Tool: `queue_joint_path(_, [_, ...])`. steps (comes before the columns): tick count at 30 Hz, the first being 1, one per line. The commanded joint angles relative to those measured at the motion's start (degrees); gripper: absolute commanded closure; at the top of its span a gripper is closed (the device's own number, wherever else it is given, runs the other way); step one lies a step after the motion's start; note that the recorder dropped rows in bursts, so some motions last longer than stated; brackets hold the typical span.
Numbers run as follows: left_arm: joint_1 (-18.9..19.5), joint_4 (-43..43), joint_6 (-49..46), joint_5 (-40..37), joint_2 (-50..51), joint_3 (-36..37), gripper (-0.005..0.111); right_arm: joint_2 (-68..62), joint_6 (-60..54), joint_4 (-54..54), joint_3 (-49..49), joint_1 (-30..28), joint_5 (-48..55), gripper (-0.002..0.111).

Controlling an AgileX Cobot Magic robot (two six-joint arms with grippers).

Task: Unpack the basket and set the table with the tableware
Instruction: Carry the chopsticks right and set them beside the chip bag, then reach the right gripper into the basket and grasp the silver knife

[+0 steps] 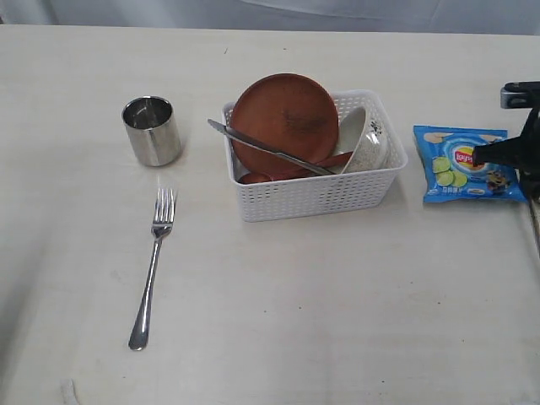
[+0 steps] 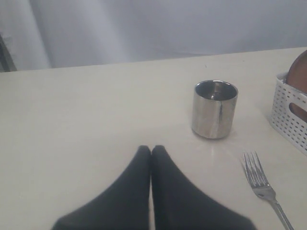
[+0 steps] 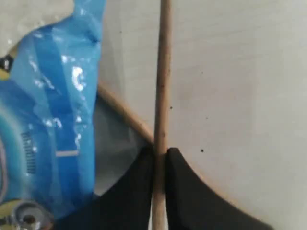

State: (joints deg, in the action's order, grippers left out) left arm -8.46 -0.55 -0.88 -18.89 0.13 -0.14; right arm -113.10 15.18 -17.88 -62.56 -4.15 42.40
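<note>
"Although most of the tableware sits in the basket (image 1: 312, 196), what is already out on the table (image 1: 337, 304)?"

"A steel cup (image 1: 152, 129) stands upright, shiny and cylindrical. A steel fork (image 1: 153, 266) lies nearer the camera, apart from the cup, with its tines pointing away from the camera."

"And the basket itself?"

"It is a white plastic bin with grid-perforated walls and a rolled rim, standing mid-table. A reddish-brown round plate (image 1: 284, 118) leans tilted in its left part and rises above the rim. A steel knife (image 1: 270, 148) lies slanted across the plate's face, one end poking out past the left rim. A white bowl (image 1: 364, 139) with a dark floral mark stands on edge at the right end. A brown wooden spoon (image 1: 256, 178) lies low beneath the knife."

"Any writing?"

"Only on the blue chip bag (image 1: 467, 164), which lies flat just right of the basket. It has a red and yellow Lay's logo and pictured lime slices. The other print is too small to read."

"The grippers?"

"The left gripper (image 2: 151, 151) has its black fingers pressed together with nothing between them, over bare table short of the cup. The right gripper (image 3: 160, 153) is clamped on a thin, pale wooden chopstick (image 3: 163, 72) beside the bag. A second chopstick (image 3: 123, 111) crosses it at an angle, one end at the bag's edge."
</note>
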Motion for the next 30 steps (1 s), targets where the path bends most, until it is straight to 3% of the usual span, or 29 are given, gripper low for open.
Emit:
queue_joint_path(1, [-0.3, 0.1, 0.3, 0.5, -0.1, 0.1, 0.107, -1.8, 0.2, -0.7, -1.4, -0.4, 1.5, 0.108])
queue_joint_path(7, [-0.3, 0.1, 0.3, 0.5, -0.1, 0.1, 0.107, -1.7, -1.6, -0.8, -4.4, -0.4, 6.2, 0.106])
queue_joint_path(12, [-0.3, 0.1, 0.3, 0.5, -0.1, 0.1, 0.107, -1.5, -2.9, -0.7, -7.0, -0.4, 10.5, 0.073])
queue_joint_path(15, [-0.3, 0.1, 0.3, 0.5, -0.1, 0.1, 0.107, -0.7, -3.2, -0.7, -7.3, -0.4, 10.6, 0.061])
queue_joint_path(25, [-0.3, 0.1, 0.3, 0.5, -0.1, 0.1, 0.107, 8.1, -5.9, 0.5, -7.3, -0.2, 10.1, 0.062])
queue_joint_path(30, [-0.3, 0.1, 0.3, 0.5, -0.1, 0.1, 0.107, 15.1, -13.8, 9.9, -7.3, -0.2, 8.1, 0.062])
